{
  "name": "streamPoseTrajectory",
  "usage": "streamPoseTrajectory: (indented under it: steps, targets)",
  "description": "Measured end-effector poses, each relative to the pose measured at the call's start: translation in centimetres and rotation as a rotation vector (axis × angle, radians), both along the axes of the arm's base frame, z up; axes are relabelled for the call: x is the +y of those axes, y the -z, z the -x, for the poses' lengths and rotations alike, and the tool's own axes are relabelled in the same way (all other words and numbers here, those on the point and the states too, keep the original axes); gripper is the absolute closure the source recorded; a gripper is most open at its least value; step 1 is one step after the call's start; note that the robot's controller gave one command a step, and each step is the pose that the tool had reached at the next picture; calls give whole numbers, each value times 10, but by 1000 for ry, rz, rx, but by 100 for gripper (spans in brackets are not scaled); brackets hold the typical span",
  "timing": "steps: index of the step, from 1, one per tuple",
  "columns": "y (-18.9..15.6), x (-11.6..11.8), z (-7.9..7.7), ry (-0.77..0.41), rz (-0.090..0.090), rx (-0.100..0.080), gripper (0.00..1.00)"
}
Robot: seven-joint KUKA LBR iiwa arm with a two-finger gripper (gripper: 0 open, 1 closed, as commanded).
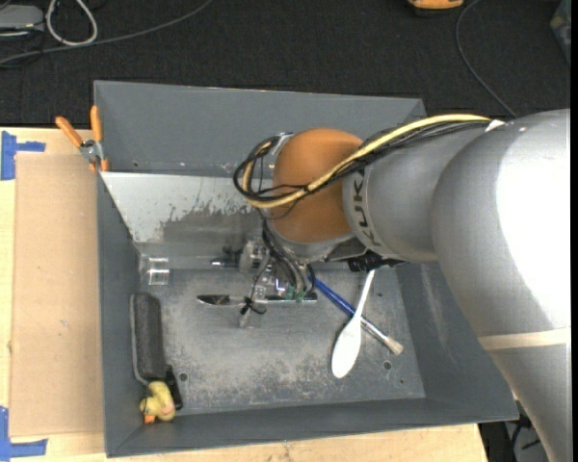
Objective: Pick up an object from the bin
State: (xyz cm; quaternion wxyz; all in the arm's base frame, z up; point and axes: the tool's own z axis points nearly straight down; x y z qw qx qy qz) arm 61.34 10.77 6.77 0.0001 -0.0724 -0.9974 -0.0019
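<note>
Pincer (pixel 253 304): low over the middle of the bin floor, pointing down beneath the wrist; whether it is open or closed cannot be told, nor whether it grips anything. Arm (pixel 443 200): silver-grey, entering from the right and covering the bin's right side. Bin (pixel 260 123): grey metal, with sloping walls and a scuffed, speckled floor. Orange cover (pixel 313 195): rounded, on the wrist just above the pincer, with black and yellow cables (pixel 270 192) looped across it. Black roll (pixel 147 333): long and narrow, lying along the foot of the left wall. White spoon (pixel 350 340): plastic, right of centre, with its bowl toward the near wall and its handle running up under the arm. Blue-handled brush (pixel 333 298): slanted, just right of the pincer, its lower end beside the spoon handle. Brush's metal end: short, just beside the spoon handle on its right. Dark slim piece (pixel 214 299): flat on the floor just left of the pincer, the nearest loose thing to it. Clear cup (pixel 156 270): small, on its side near the left wall, above the roll. Yellow toy (pixel 157 402): small, in the near left corner, touching the roll's lower end.
</note>
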Motion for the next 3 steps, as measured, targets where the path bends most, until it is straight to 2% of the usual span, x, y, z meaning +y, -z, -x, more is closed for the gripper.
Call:
streamPoseTrajectory:
  steps: [1, 2, 3]
  targets:
    - [-3, -17, 3, -183, 0, 1, 100]
    - [-3, -17, 3, -182, -1, 1, 100]
    - [-37, -17, 6, -181, 0, 11, 100]
